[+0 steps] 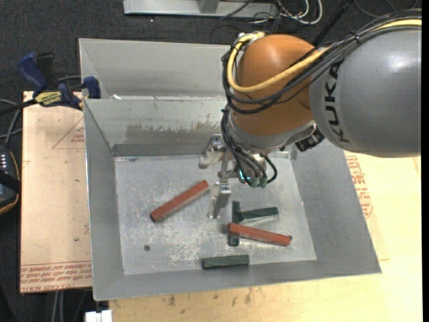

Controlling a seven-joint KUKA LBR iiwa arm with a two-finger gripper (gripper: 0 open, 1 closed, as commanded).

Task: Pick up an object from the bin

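Beside pincer (219,202): red bar (179,201), diag. up-right

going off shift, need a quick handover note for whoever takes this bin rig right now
Gripper: low over the middle of the bin, right by the upper end of the left red bar; nothing seen held.
Things: right red bar lies right of centre, with a green bar just behind it; front green bar lies near the front wall.
Done: nothing picked yet.
Left: grasp one thing and lift it out; the left red bar looks nearest.
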